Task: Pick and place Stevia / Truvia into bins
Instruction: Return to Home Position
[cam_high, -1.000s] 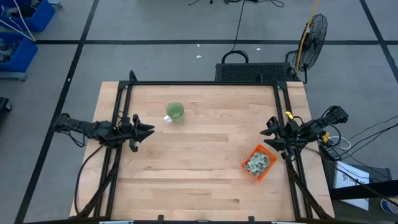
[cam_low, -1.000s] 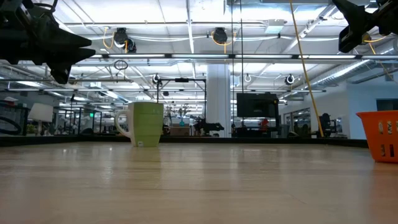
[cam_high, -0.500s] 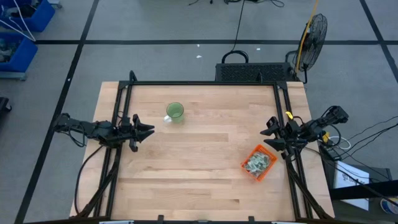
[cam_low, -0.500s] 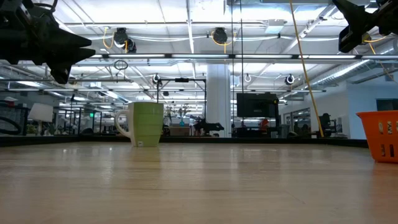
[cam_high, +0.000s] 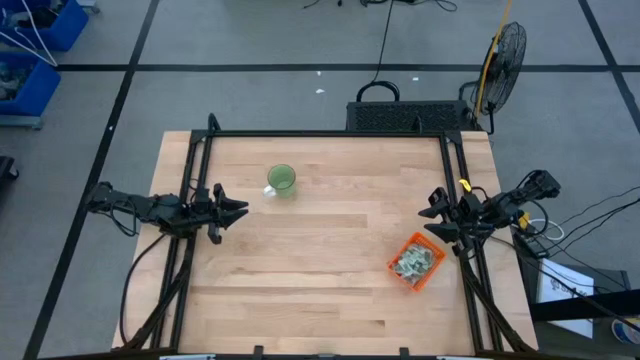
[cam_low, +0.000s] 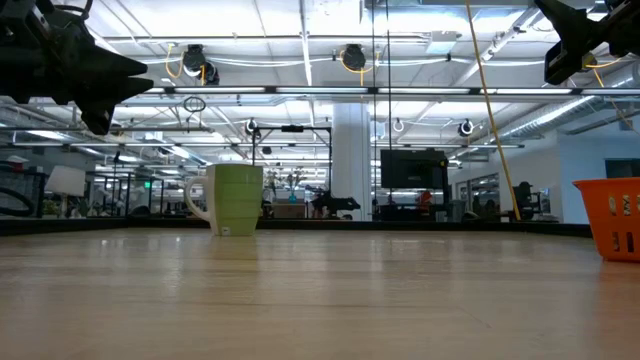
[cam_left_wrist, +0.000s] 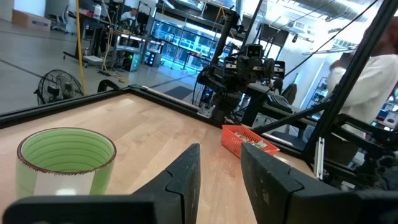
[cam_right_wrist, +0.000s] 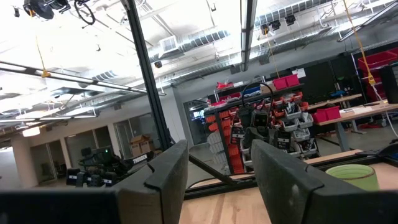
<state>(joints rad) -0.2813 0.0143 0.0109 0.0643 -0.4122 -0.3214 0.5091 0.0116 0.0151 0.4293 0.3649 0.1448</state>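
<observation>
Wooden table: left fingers, right fingers hover over opposite edges, both spread.

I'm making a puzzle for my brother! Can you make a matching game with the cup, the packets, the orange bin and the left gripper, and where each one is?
1 cup
2 packets
3 orange bin
4 left gripper

A inside the orange bin
B at the left edge of the table, open and empty
C beside the right gripper
D standing upright on the table's left half

Pairs: 1-D, 2-A, 3-C, 4-B
</observation>
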